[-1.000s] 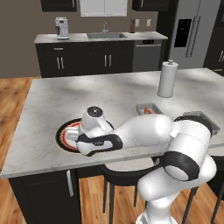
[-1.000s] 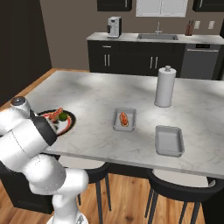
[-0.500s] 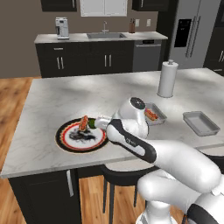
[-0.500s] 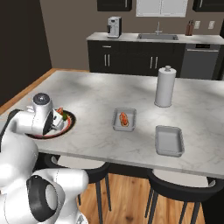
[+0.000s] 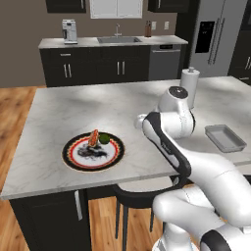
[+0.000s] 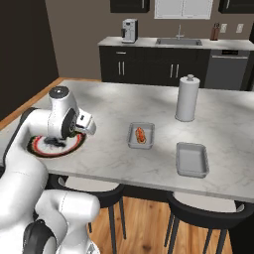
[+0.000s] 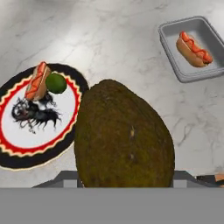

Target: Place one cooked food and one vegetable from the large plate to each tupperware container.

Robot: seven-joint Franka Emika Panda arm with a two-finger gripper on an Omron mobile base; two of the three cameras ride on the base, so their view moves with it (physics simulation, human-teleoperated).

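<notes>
The large plate (image 7: 26, 159) lies at the left of the hand view with a hot dog (image 7: 37, 81) and a small green round vegetable (image 7: 56, 83) on it. My gripper (image 5: 140, 121) hangs above the counter just right of the plate (image 5: 73, 162), shut on a big brownish-green oval vegetable (image 7: 124, 140) that hides its fingertips. One tupperware container (image 7: 168, 43) at the upper right holds a hot dog (image 7: 194, 49); this container (image 6: 131, 141) sits mid-counter. The other container (image 6: 191, 158) is empty, to the right.
A white paper-towel roll (image 6: 187, 98) stands upright behind the two containers. The empty container (image 5: 225, 137) lies near the counter's right front edge. Black stools stand below the counter's front edge. Bare marble lies between plate and containers.
The arm has swung right, from over the plate to the counter beside it, carrying the oval vegetable. The plate, covered a second ago, now shows with a hot dog and a green vegetable.
</notes>
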